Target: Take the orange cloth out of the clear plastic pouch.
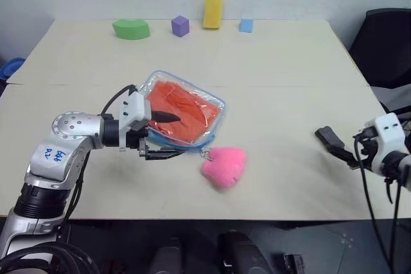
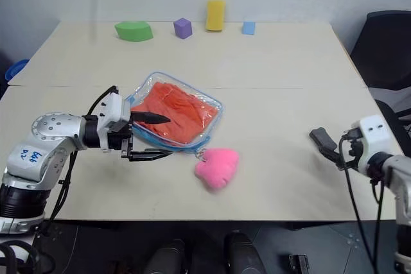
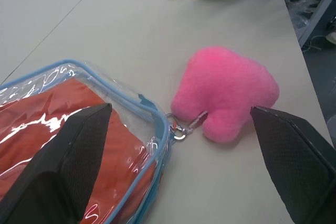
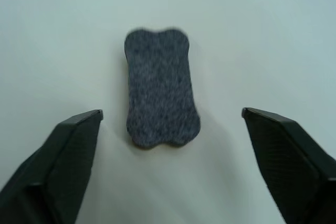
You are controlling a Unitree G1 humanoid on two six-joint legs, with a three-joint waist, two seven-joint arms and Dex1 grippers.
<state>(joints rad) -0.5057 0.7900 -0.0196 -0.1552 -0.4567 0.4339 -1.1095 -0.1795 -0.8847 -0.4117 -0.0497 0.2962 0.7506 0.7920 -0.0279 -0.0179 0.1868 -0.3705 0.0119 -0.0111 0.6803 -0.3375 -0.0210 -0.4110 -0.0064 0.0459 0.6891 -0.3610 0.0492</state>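
Nearest the camera, the left gripper stands spread wide at the clear plastic pouch, one finger over the orange cloth inside (pouch flat on the table). Well apart, the right gripper is spread, empty.

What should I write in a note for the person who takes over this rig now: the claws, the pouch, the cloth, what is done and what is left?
Left claw: open, fingers straddling the near corner of the clear plastic pouch, gripping nothing.
Right claw: open, over the table at the right, a small dark grey pad lying before it.
Orange cloth: inside the pouch, mid-table; pink plush charm clipped to its zipper.
Done: nothing visible.
Left: open the pouch, pull the cloth out.
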